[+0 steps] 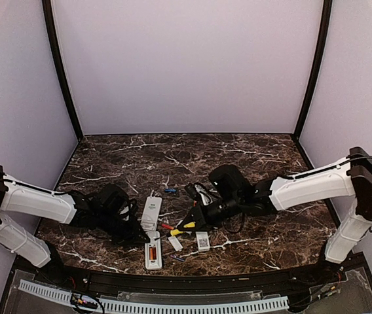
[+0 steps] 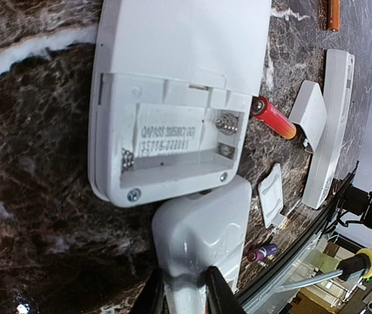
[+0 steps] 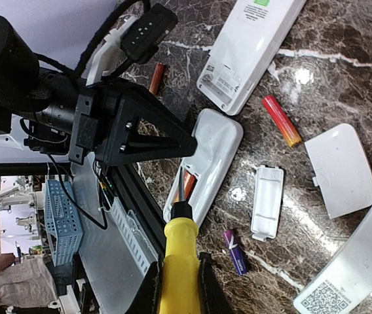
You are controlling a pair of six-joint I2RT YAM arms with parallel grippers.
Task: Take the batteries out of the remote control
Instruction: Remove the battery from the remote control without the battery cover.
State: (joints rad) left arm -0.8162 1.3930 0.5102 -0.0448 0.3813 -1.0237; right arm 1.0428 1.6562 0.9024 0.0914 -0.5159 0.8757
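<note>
Two cells show in a bay: two orange batteries lie in the small remote (image 3: 207, 160). The left gripper (image 2: 185, 296) pinches that remote by its end. The right gripper (image 3: 179, 291) is clamped on the yellow-handled tool (image 3: 179, 252), tip at the cells.

Plan: lever under one cell's end, gently, with a firm left grip so the body can't twist.

Nearby:
- larger remote (image 2: 173, 131), bay empty
- red battery (image 3: 281, 120) and purple battery (image 3: 235, 250), loose on the table
- small cover (image 3: 266, 201) and larger cover (image 3: 340, 170)

The left gripper's bulk crowds the tool's approach.
</note>
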